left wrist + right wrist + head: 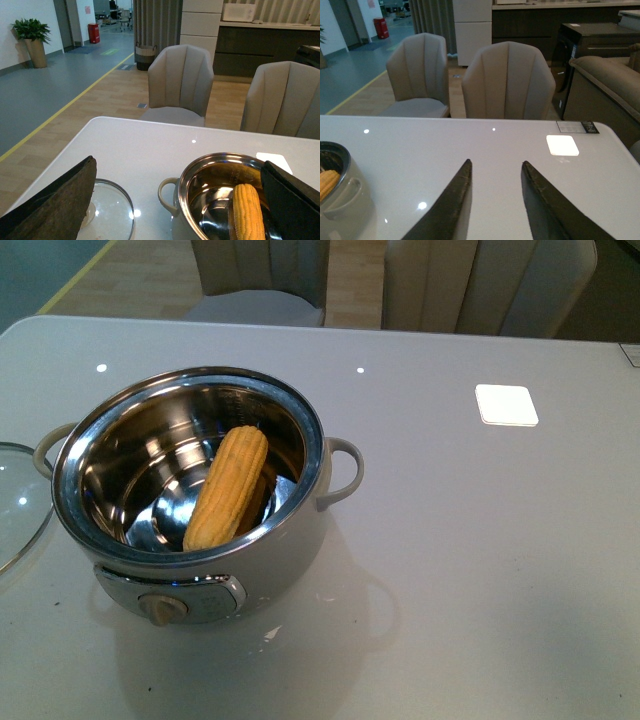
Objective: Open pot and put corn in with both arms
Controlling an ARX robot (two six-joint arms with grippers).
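pot: round cream-white cooking pot (200,570) with shiny steel bowl sits open on the white counter (480,540) | lid: round glass lid (15,505) lies just beside the pot | corn: long yellow corn (228,487) leans inside the pot | tools: left tool (175,200) spread wide, held up and back from the pot, right tool (495,200) apart and empty, well away from the pot | task: looks done

Open from above: round cream-white electric pot (215,570) with shiny steel bowl, mouth uncovered, only the long yellow-orange ear of corn (227,487) leaning inside against the near wall. Crowded on the pot's left by the round glass lid (18,502) lying flat on the pale grey counter (480,570), close to the loop handle. Wide bare stretch to the pot's right. Blocked beyond the far edge by two beige padded chairs (507,80).
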